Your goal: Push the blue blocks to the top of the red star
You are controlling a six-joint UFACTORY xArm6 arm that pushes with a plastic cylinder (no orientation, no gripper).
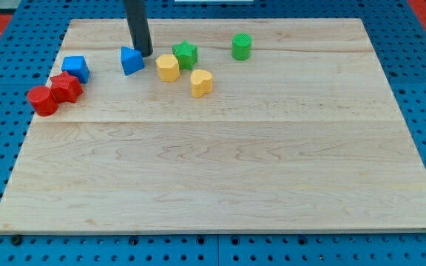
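I am working in the upper left of the frame, where my tip sits against the right edge of a blue block, a wedge-like shape as far as I can tell. There is no claw on this rig, only the rod, so nothing is being held. The second blue block, a cube, already lies just above and to the right of the red star, nearly touching it; a red cylinder sits at the star's lower left. I judge the step in hand to be shoving the wedge leftward across the desk. Next calls for a steady leftward push, stopping beside the cube without knocking it or the star.
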